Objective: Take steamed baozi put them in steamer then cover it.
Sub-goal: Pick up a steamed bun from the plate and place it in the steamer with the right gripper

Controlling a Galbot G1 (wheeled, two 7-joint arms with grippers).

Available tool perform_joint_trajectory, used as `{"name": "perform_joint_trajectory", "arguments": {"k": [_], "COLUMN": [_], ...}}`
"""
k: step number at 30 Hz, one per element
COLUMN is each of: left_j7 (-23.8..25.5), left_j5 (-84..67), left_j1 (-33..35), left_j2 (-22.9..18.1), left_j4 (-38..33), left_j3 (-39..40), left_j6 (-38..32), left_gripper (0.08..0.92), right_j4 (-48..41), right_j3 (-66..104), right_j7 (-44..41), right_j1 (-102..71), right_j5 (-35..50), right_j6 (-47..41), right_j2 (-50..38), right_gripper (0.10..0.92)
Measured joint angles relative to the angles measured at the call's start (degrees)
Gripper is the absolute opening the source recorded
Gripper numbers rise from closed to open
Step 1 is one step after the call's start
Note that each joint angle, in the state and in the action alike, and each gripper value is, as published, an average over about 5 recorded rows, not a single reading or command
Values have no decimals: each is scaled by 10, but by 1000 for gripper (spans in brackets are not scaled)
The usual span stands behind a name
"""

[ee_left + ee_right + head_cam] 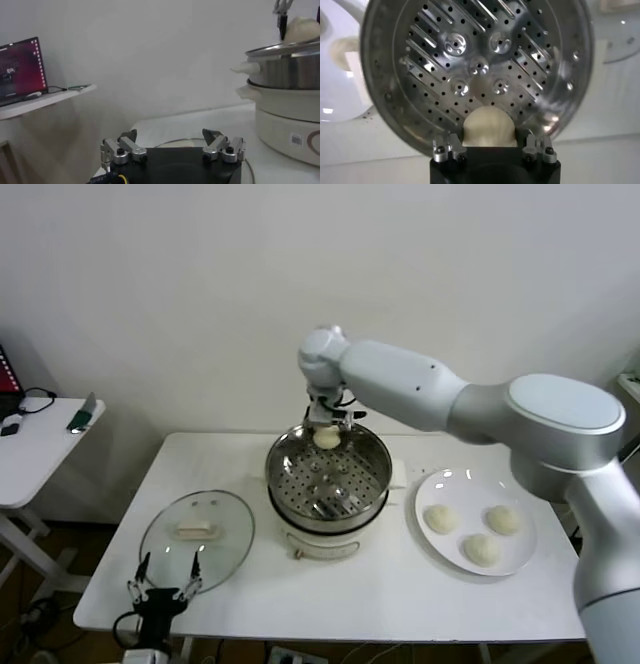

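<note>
White counter (400, 594): a baozi (326, 438) is clamped in the right end effector (327, 427) at the steamer's (329, 484) twelve o'clock rim. Its tray lies directly below; the left end effector (163, 586) is held apart at seven o'clock.

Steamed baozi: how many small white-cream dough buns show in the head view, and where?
4. Three lie on the plain white round plate. The fourth is held by the right tool over the far rim of the shiny stainless-steel steamer.
</note>
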Motion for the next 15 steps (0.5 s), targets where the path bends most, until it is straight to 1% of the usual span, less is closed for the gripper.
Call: {"name": "perform_joint_trajectory", "arguments": {"k": [10, 13, 15], "left_j7": [0, 0, 0], "left_j5": [0, 0, 0], "left_j1": [7, 9, 10], "left_j2": [1, 1, 0], "left_j4": [-2, -2, -2], "left_j3": [-7, -7, -7], "left_j6": [-1, -3, -4], "left_gripper": [823, 823, 823], "right_j4": [-12, -12, -10], "right_j3": [16, 20, 23], "right_j7": [7, 10, 11], "right_j1": [-40, -47, -49], "right_j5": [-57, -64, -67], "right_j6": [11, 11, 12], "right_j2": [8, 7, 5], "right_gripper": [685, 730, 775]}}
